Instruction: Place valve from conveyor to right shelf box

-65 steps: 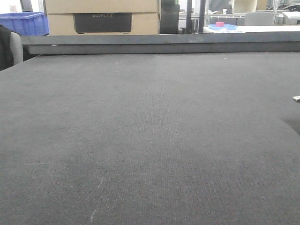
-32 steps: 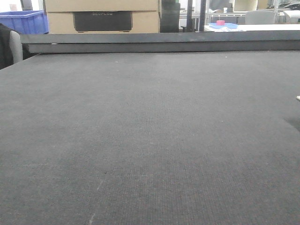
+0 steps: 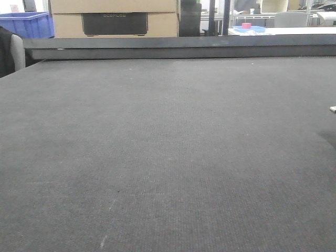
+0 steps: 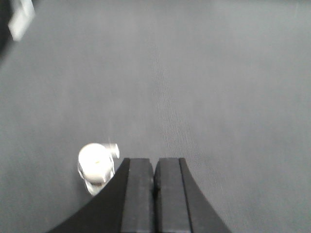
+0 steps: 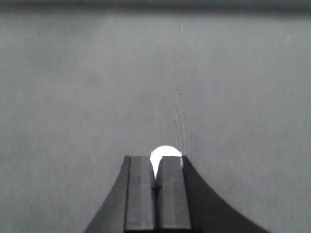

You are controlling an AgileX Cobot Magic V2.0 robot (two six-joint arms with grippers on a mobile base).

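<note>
The conveyor [image 3: 168,147] is a wide dark grey woven belt with a dark rail [image 3: 178,47] along its far edge. In the left wrist view a white valve [image 4: 97,165] lies on the belt just left of my left gripper [image 4: 154,165], which is shut and empty. In the right wrist view a round white valve [image 5: 165,154] shows just past the tips of my right gripper [image 5: 156,167]. Its jaws are pressed together, and I cannot tell whether they touch the valve. The right shelf box is out of view.
A small pale object [image 3: 333,109] pokes in at the belt's right edge in the front view. A blurred white thing [image 4: 22,17] sits at the top left of the left wrist view. Cardboard boxes [image 3: 113,18] and a blue bin [image 3: 26,25] stand behind the rail.
The front view has shifted very slightly. The pale object at the belt's right edge sits almost where it was.
</note>
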